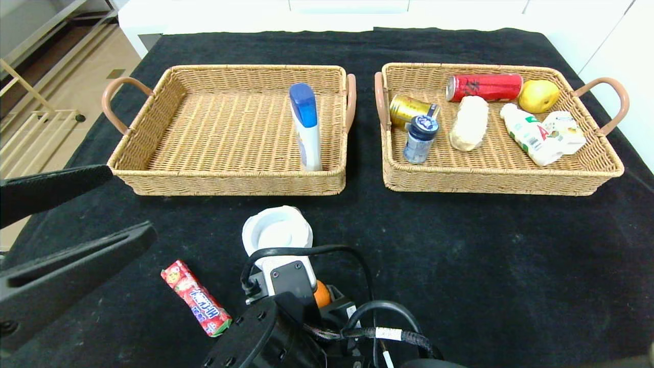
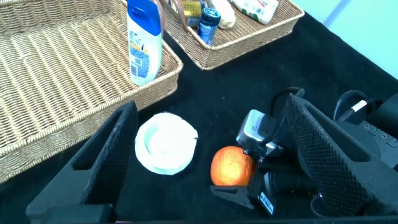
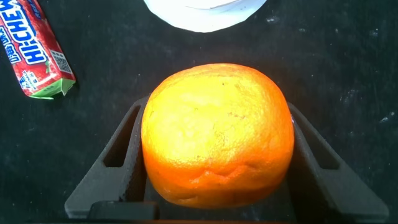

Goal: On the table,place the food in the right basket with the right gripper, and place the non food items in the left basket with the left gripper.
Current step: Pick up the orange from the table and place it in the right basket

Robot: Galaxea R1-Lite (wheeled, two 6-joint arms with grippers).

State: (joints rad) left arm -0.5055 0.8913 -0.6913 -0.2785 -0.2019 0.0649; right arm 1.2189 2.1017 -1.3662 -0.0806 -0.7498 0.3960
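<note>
A round orange sits between the right gripper's fingers.

Head view is taken from above, facing forward and down over the table. Left wrist view is angled across it. Right wrist view sits close over the orange, shared by all three.

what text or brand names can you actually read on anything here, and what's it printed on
"HI-CHEW": on the red candy pack lying on the table, last letter cut off by the picture's edge.
"A": on the white drink bottle in the right basket.
Too small or blurred to read: print on the red can, blue-capped jar and lotion bottle.
</note>
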